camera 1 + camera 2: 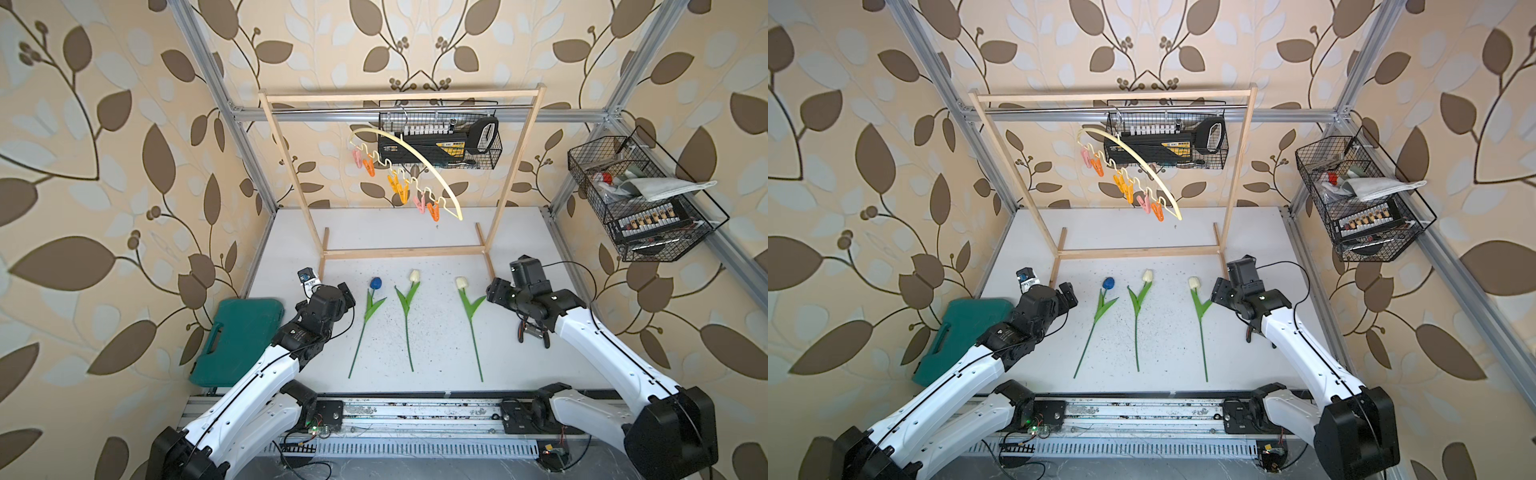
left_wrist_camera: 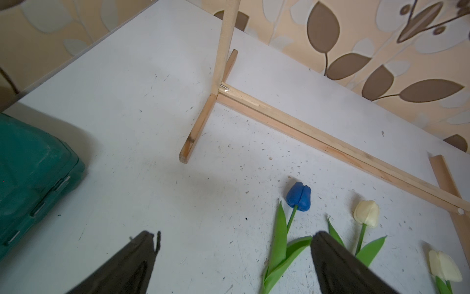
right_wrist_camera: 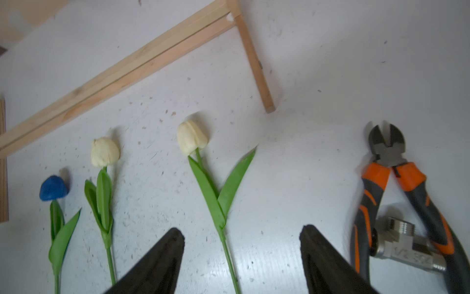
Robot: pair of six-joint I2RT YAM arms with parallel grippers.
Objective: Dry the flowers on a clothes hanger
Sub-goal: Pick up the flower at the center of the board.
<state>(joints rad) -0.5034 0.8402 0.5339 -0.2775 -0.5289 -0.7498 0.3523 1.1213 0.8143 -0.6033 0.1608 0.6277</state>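
Count, left to right: 1 green case (image 1: 237, 338) at the left edge of the surface (image 1: 540, 365), 3 flowers mid-surface, 1 pair of cutters (image 3: 396, 193) at the right with 1 metal fitting (image 3: 407, 244) lying between its handles. Higher up: 1 wooden rack (image 1: 399, 94), 1 clothes hanger (image 1: 419, 160), 2 wire baskets, one behind the hanger (image 1: 486, 156) and one on the right wall (image 1: 640, 199)

Flowers: blue tulip (image 1: 375, 283), middle cream tulip (image 1: 414, 276), right cream tulip (image 1: 461, 283). All lie flat in a row, not touching each other, in front of the rack's bottom bar. Heads point toward the rack, and the long thin green stems run back toward the arm bases. Green leaves fork off each stem below the head

Hanger: pale yellow arc with a wavy lower bar, hanging under the rack's top bar, well above the flowers. It is tilted, left end high and right end low. Can't tell what the metal hook sits on. I count 6 pins on the wavy bar: pink, orange, orange, orange, pink, orange

Left arm (image 1: 266, 374): left jaws spread wide, holding nothing, over bare surface just left of the blue tulip

Right arm (image 1: 590, 332): right jaws spread, nothing pinched, just right of the right cream tulip. In the right wrist view that tulip's stem runs between the two fingers; can't tell if they touch it
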